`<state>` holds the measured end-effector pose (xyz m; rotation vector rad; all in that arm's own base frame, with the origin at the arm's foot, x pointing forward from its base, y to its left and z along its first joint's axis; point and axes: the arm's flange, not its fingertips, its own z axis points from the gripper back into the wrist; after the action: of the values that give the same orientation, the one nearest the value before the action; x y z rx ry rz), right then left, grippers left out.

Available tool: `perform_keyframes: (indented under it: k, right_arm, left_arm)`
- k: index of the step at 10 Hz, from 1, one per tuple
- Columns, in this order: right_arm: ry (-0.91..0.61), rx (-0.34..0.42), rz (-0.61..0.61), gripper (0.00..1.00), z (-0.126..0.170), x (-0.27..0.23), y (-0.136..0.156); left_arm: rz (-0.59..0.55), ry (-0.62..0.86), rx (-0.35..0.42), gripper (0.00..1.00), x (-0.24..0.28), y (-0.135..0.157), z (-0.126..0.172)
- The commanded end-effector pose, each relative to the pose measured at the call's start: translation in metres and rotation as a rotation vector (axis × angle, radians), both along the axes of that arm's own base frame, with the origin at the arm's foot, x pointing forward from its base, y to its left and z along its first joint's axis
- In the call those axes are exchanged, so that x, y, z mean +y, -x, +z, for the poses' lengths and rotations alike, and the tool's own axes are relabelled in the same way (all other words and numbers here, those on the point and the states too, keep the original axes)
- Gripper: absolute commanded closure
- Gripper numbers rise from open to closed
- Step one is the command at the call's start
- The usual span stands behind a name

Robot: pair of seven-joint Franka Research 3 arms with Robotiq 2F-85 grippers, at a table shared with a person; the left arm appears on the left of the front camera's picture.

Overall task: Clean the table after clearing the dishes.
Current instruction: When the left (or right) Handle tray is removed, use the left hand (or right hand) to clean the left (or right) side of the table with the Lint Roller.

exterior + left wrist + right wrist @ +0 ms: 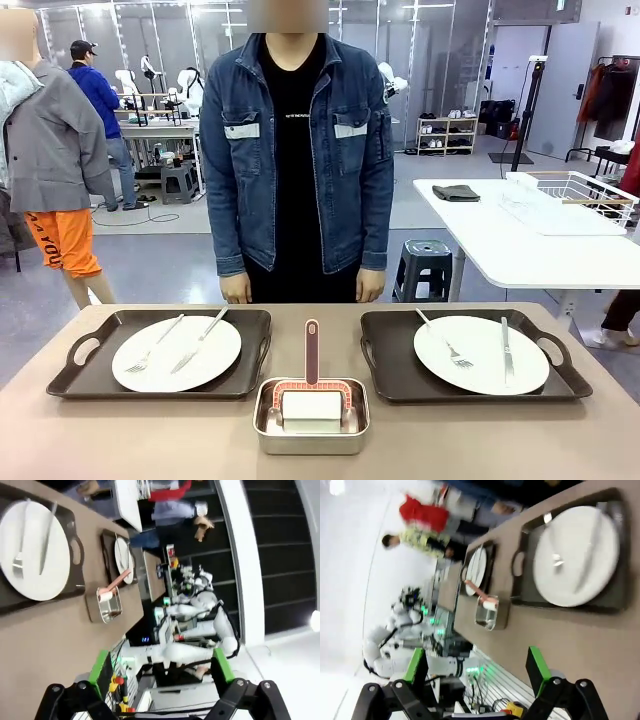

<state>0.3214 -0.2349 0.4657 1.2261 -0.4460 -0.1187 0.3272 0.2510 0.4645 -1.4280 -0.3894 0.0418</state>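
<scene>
In the front view, a tray (252, 335) bearing a plate (215, 362), fork and knife is seen at the left of the table (150, 440). A second tray (392, 350) is laid likewise at the right, and a steel pan (311, 446) is set between them.

In the left wrist view, the left gripper (160, 667) is held apart and empty.

In the blurred right wrist view, the right gripper (476, 666) appears likewise spread.

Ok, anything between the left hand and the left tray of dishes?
Nothing visible. The left hand is open, and bare table lies between it and the left tray; the steel pan sits off to the tray's side.
</scene>
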Motion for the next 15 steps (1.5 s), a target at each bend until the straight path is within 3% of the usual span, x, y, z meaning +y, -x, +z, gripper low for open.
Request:
perform_keyframes:
  k: [1, 3, 4, 5, 15]
  right_arm:
    - [-0.007, 0.014, -0.070, 0.00, -0.023, -0.029, 0.026]
    - [0.012, 0.045, -0.108, 0.00, -0.027, -0.036, 0.033]
    - [-0.015, 0.036, -0.112, 0.00, -0.024, -0.047, 0.041]
    - [-0.015, 0.036, -0.112, 0.00, -0.024, -0.047, 0.041]
    - [-0.015, 0.036, -0.112, 0.00, -0.024, -0.047, 0.041]
  left_arm:
    - [0.059, 0.048, -0.011, 0.00, 0.019, 0.012, -0.001]
    - [0.149, 0.061, -0.037, 0.00, 0.031, 0.031, 0.001]
    - [0.160, -0.003, -0.029, 0.00, 0.022, 0.020, 0.002]
    - [0.118, 0.041, -0.008, 0.00, 0.036, 0.031, -0.005]
    - [0.118, 0.041, -0.008, 0.00, 0.036, 0.031, -0.005]
